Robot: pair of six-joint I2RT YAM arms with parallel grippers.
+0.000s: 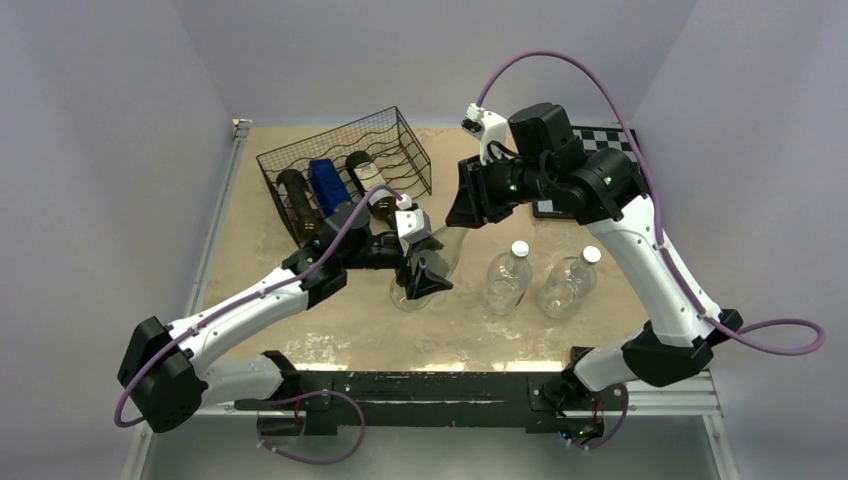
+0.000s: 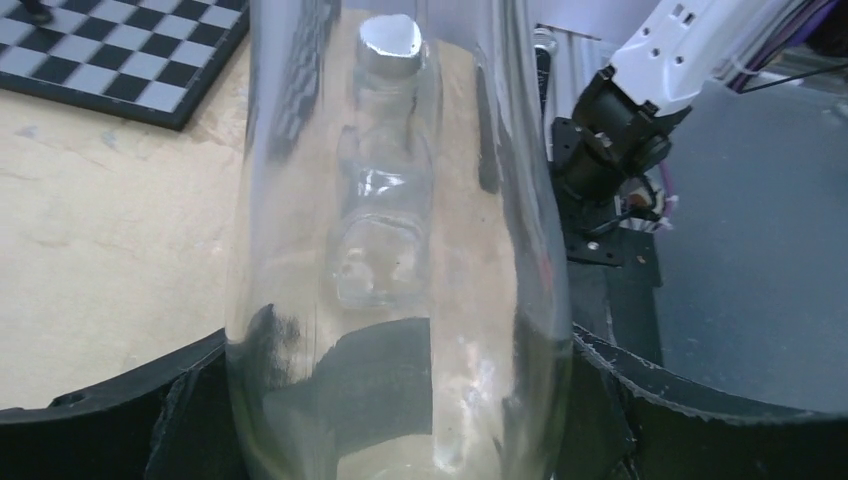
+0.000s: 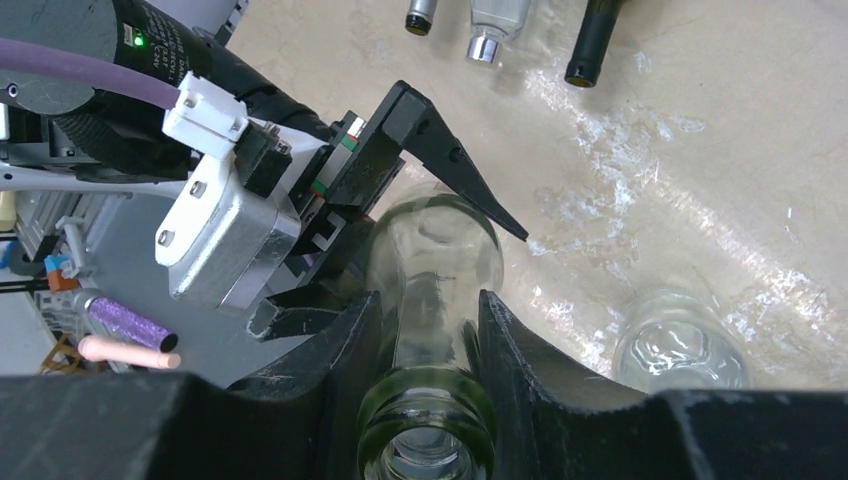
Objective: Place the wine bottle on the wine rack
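Observation:
A clear, uncapped wine bottle [image 1: 441,255] is held between both grippers above the sandy table. My left gripper [image 1: 421,276] is shut on its wide lower body, which fills the left wrist view [image 2: 400,250] between the black fingers [image 2: 110,420]. My right gripper [image 1: 466,203] is shut on the bottle's neck [image 3: 432,290], just below the greenish mouth. The black wire-mesh wine rack [image 1: 385,135] stands at the back left and holds three bottles lying in its waves. The held bottle is to the right of the rack and in front of it.
Two clear bottles with white caps [image 1: 506,278] [image 1: 568,284] stand right of the held bottle; one shows in the right wrist view [image 3: 680,345]. A chessboard [image 1: 605,140] lies at the back right, behind the right arm. Grey walls close in the table.

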